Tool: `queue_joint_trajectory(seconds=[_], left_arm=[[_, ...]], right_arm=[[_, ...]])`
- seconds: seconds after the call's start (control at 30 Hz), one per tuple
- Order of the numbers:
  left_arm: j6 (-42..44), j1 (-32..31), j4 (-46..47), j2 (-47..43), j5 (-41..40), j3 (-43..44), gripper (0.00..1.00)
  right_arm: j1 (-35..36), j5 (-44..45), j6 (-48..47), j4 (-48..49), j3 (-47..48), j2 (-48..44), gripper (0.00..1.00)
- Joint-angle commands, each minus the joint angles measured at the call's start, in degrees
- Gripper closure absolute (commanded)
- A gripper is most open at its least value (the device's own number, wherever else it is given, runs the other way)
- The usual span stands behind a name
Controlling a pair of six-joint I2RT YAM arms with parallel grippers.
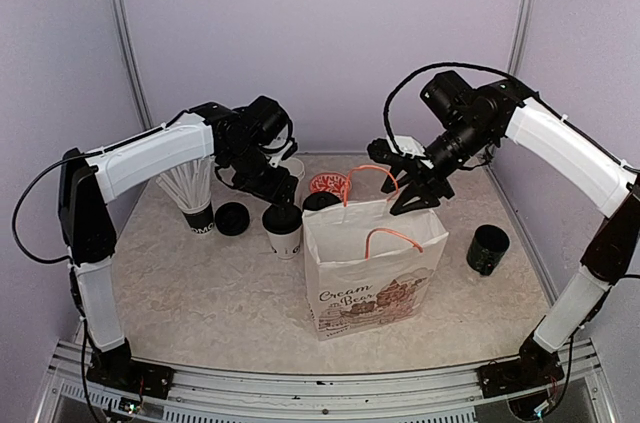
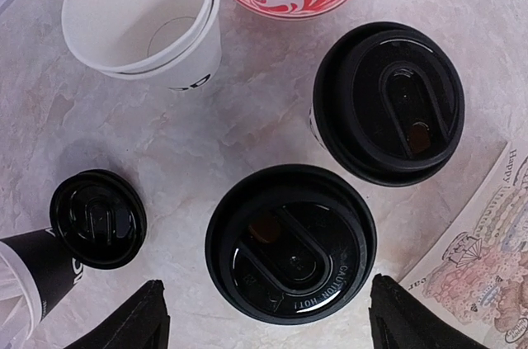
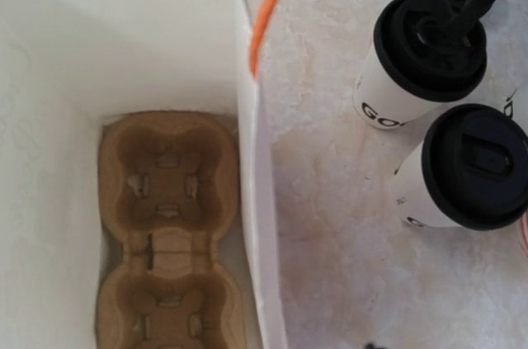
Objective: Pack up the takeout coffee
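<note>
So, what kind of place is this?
Probably a robot test booth staged as a café takeout counter: plain panel walls, a printed paper bag holding a cardboard cup carrier, and lidded paper cups on the table.

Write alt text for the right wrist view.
Top-down view into an open white paper bag with an empty brown two-cup carrier at its bottom and an orange handle at its rim. Outside on the marbled table stand two black-lidded white cups: the upper cup beneath the left gripper, the lower cup clear of it.
</note>
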Motion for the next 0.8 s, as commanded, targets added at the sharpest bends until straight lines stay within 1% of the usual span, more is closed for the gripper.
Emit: queue_joint_trajectory(seconds=[0.0,0.03,0.07,0.13,0.37,0.67,0.77], left_arm=[[0.36,-0.85,-3.47,3.03,0.04,2.61,0.18],[0.43,-0.98,-3.68,3.38,0.07,2.81,0.09],[0.52,-1.15,-3.78,3.84,0.09,3.01,0.02],[0.45,-1.25,-3.82,4.4,-0.08,3.21,0.01],[0.23,-1.32,-4.07,5.84,-1.11,3.48,0.02],[0.61,-1.03,-3.79,6.43,0.5,4.17,0.13],[0.62,-0.95,-3.8,6.56,0.76,4.15,0.14]], right_arm=[[-0.1,-0.7,-0.15,-1.3,1.18,0.74,0.49],[-0.09,-0.7,-0.16,-1.38,1.12,0.67,0.49],[-0.13,-0.76,-0.16,-1.35,1.1,0.73,0.49],[-0.09,-0.78,-0.11,-1.44,1.1,0.76,0.49],[0.0,-0.61,0.01,-1.51,1.18,0.85,0.49],[0.15,-0.44,0.11,-1.54,1.08,1.01,0.49],[0.26,-0.26,0.13,-1.48,0.88,1.06,0.49]])
